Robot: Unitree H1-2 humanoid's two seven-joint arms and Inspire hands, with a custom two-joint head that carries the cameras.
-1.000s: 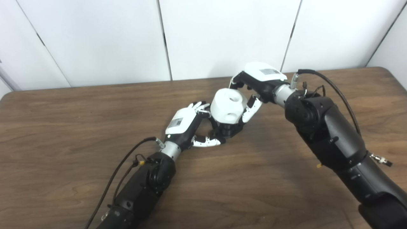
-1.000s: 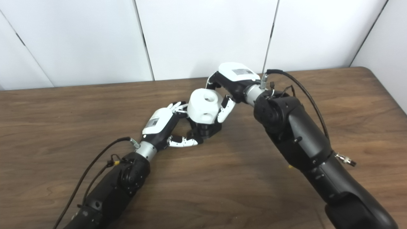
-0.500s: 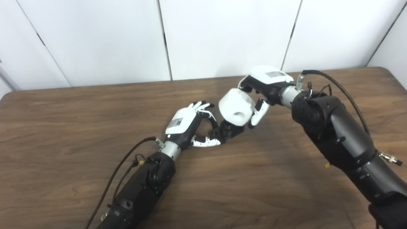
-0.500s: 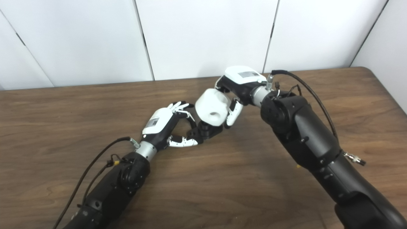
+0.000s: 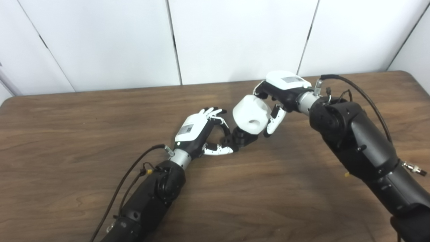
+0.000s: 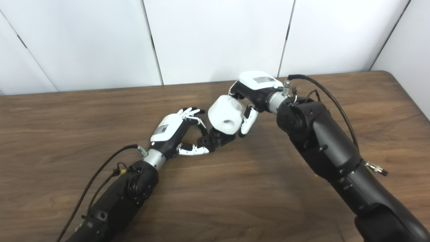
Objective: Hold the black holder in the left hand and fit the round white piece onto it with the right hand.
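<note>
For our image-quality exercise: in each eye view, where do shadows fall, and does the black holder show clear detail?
Left eye view: soft shadows lie on the table beneath both arms; the black holder is a dark mass with little detail. Right eye view: the round white piece looks bright and nearly featureless apart from its hole; the shadows are similarly soft.

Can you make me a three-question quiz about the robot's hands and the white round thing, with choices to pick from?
1. Where is the round white piece?
A. in the right hand
B. flat on the table
C. on the floor

2. What colour is the holder?
A. red
B. black
C. yellow

3. What is the left hand doing?
A. waving
B. resting empty
C. gripping the holder

Answers: 1 A, fingers wrap the piece above the table. 2 B, it looks black below the white piece. 3 C, its fingers close around the holder.
</note>
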